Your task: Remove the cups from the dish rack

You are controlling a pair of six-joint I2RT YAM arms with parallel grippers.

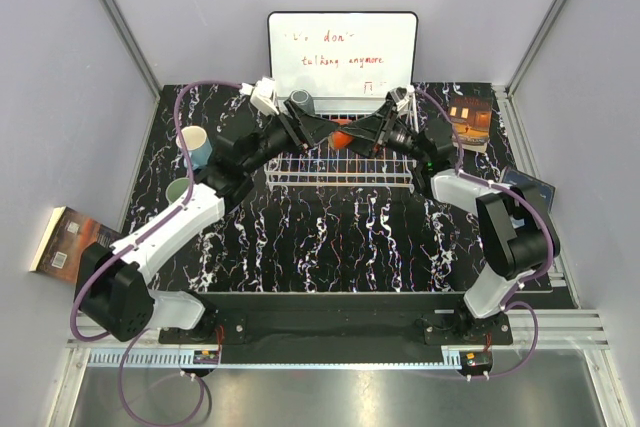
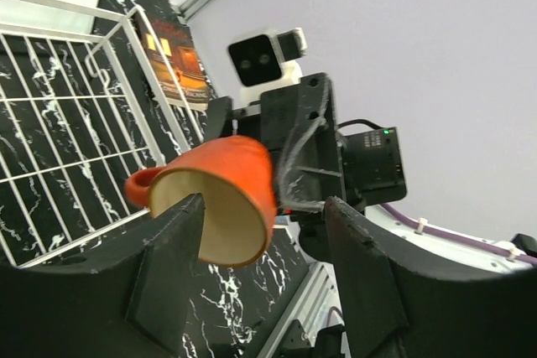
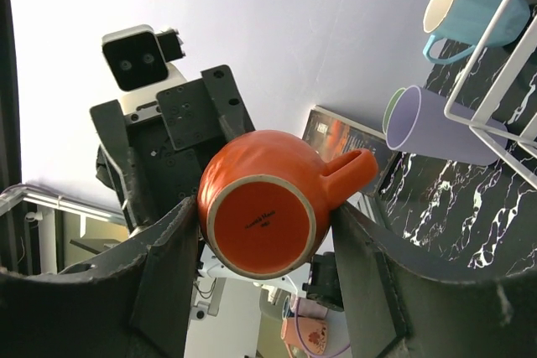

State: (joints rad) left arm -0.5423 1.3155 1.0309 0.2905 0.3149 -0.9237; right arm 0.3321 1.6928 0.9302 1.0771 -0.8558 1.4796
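The small orange cup hangs in the air over the white wire dish rack, between the two grippers. My right gripper is shut on it, its fingers pressing both sides near the base. My left gripper stands open around the cup's mouth, with a gap at one finger. A dark grey cup sits behind the rack. On the table to the left of the rack are the light blue cup, the lilac cup and the pale green cup.
A whiteboard with red writing leans at the back. A book lies at the back right, another off the table's left edge, and a dark flat item at the right edge.
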